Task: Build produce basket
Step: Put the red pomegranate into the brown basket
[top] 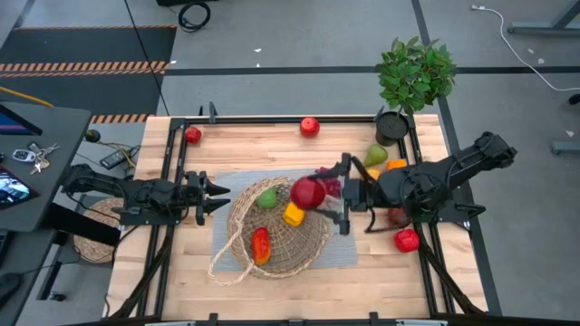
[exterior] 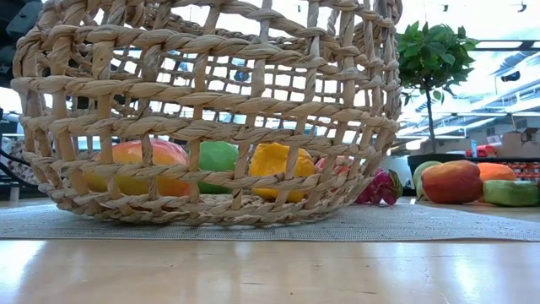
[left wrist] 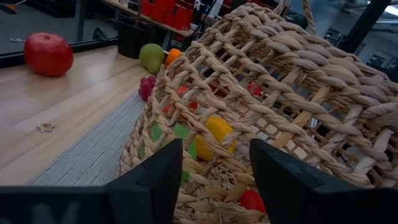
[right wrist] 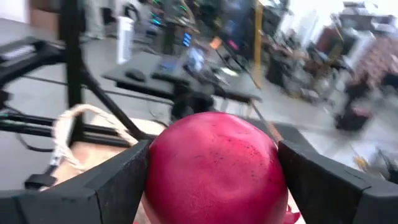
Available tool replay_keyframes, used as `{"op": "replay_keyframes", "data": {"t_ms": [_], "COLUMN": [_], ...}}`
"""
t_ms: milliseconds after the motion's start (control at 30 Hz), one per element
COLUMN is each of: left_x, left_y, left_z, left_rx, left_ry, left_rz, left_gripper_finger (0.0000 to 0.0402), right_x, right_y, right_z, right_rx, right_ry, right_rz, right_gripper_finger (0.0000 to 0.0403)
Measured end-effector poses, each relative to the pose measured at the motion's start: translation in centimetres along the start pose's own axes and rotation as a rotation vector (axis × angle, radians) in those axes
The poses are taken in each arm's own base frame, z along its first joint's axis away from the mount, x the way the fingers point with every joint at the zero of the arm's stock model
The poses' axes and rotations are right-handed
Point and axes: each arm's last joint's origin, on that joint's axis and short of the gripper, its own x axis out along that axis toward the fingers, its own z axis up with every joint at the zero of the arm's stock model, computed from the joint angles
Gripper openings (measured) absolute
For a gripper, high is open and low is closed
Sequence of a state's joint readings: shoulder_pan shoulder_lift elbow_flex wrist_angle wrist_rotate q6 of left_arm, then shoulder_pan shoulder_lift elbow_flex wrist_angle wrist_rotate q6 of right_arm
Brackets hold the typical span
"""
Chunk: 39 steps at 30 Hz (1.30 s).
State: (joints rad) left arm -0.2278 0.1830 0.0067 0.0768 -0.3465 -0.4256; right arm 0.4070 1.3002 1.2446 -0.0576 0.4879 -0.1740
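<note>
The wicker basket (top: 276, 237) stands on a grey mat (top: 340, 249) mid-table. Inside lie a green fruit (top: 267, 198), a yellow pepper (top: 293, 214) and a red-orange mango (top: 261, 244). My left gripper (top: 225, 196) is at the basket's left rim, part open and empty. My right gripper (top: 319, 193) is shut on a red apple (top: 308, 192) above the basket's far rim. A pear (top: 376, 156), an orange (top: 396, 165), grapes (top: 331, 184) and red apples (top: 310, 127) (top: 407, 240) lie on the table. My left gripper has nothing between its two fingers (left wrist: 158, 180), reaching level from the table's left. The basket's bottom rests on the mat. My right gripper pinches the red apple's two opposite sides (right wrist: 155, 174) between its fingers (right wrist: 115, 183). It reaches roughly level from the table's right. The apple is lifted clear, above the basket.
A potted plant (top: 414, 77) stands at the far right corner. Another red fruit (top: 192, 135) lies at the far left. A black rail frame (top: 172, 181) borders the table. A flat round woven mat (top: 95, 237) sits off the left edge.
</note>
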Motion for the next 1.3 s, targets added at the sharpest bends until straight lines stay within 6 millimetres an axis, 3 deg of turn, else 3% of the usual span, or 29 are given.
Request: {"op": "replay_keyframes", "data": {"t_ms": [233,500,767,1300], "left_x": [0.0,0.0,0.0,0.0], "left_y": [0.0,0.0,0.0,0.0], "left_z": [0.0,0.0,0.0,0.0], "left_rx": [0.0,-0.001,-0.001,-0.001], "left_ry": [0.0,-0.001,-0.001,0.0], "left_rz": [-0.001,0.0,0.0,0.0], "left_gripper_finger": [0.0194,0.0197,0.0194,0.0194], "right_x": [1.9,4.2,5.1,6.7], "right_y": [1.7,3.1,4.1,5.4], "right_z": [-0.1,-1.5,-1.9,-3.8], "right_rx": [-0.148,-0.257,-0.467,-0.532], "right_ry": [-0.086,-0.069,-0.086,-0.032], "right_rz": [0.014,-0.025,-0.063,-0.046], "right_gripper_finger": [0.0348,0.0348,0.0348,0.0348]}}
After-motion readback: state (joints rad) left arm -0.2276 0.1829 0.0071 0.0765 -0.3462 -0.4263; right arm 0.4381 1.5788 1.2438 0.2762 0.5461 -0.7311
